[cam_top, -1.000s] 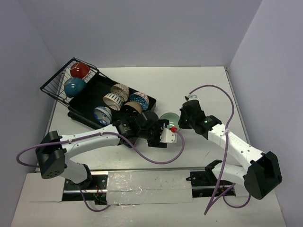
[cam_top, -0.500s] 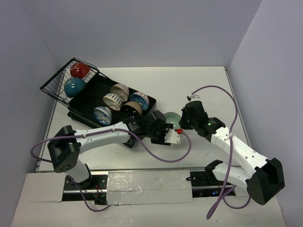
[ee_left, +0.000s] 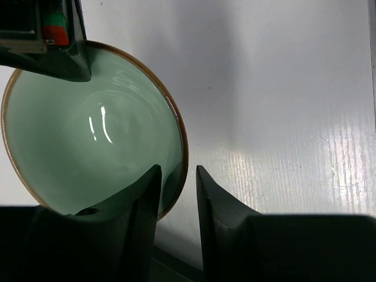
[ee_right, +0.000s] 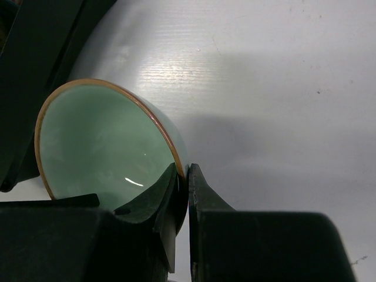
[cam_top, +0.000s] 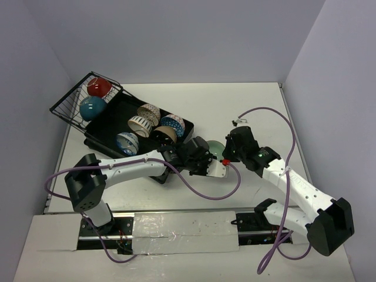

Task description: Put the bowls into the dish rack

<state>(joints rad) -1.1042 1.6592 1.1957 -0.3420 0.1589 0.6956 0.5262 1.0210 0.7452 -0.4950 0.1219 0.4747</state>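
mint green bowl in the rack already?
No, the mint green bowl is outside the dish rack, just past its right end, between the left gripper and right gripper.

The mint green bowl (cam_top: 214, 147), brown-rimmed, lies just beside the dish rack (cam_top: 117, 111).

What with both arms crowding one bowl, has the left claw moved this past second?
Yes: the claw slid right, away from the dish rack, toward the green bowl.

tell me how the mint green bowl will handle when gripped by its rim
Probably slippery: the mint green bowl has a glossy glaze with sharp highlights, and the right tool pinches only its thin rim. Likely stiff yet chip-prone, being what looks like ceramic. Its rounded wall suggests it could roll if dropped on its side.
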